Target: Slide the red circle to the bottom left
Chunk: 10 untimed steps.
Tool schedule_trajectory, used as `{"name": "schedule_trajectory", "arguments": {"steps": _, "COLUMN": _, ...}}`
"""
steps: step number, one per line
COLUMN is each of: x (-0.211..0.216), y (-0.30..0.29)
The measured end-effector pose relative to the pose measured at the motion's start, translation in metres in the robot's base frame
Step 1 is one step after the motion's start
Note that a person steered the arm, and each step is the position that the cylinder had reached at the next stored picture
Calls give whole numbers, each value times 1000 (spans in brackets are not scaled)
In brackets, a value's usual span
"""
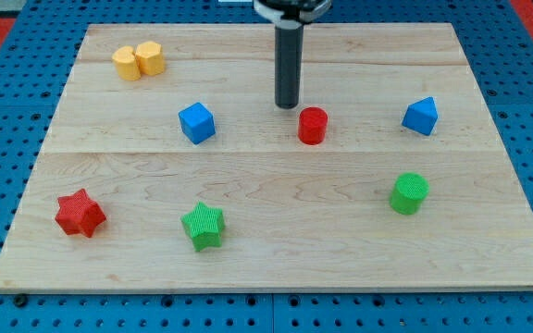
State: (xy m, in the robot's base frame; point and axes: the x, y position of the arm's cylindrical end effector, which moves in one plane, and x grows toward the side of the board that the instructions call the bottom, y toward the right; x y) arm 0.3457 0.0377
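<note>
The red circle (312,125), a short red cylinder, stands on the wooden board (276,250) a little right of centre, in the upper half. My tip (288,105) is just up and to the left of it, a small gap apart, not touching. The rod rises straight to the view's top edge. The bottom left corner of the board holds a red star (80,214).
A blue cube (196,122) lies left of my tip. Two yellow blocks (139,60) sit together at the top left. A green star (203,227) lies at the bottom centre-left. A green cylinder (408,193) and a blue block (420,116) are on the right.
</note>
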Motion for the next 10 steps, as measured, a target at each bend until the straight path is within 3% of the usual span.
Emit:
{"name": "schedule_trajectory", "arguments": {"steps": 1, "x": 23, "y": 45}}
{"name": "schedule_trajectory", "arguments": {"steps": 3, "x": 97, "y": -15}}
{"name": "schedule_trajectory", "arguments": {"steps": 4, "x": 91, "y": 42}}
{"name": "schedule_trajectory", "arguments": {"steps": 5, "x": 121, "y": 28}}
{"name": "schedule_trajectory", "arguments": {"steps": 8, "x": 160, "y": -176}}
{"name": "schedule_trajectory", "arguments": {"steps": 9, "x": 148, "y": -141}}
{"name": "schedule_trajectory", "arguments": {"steps": 10, "x": 142, "y": -153}}
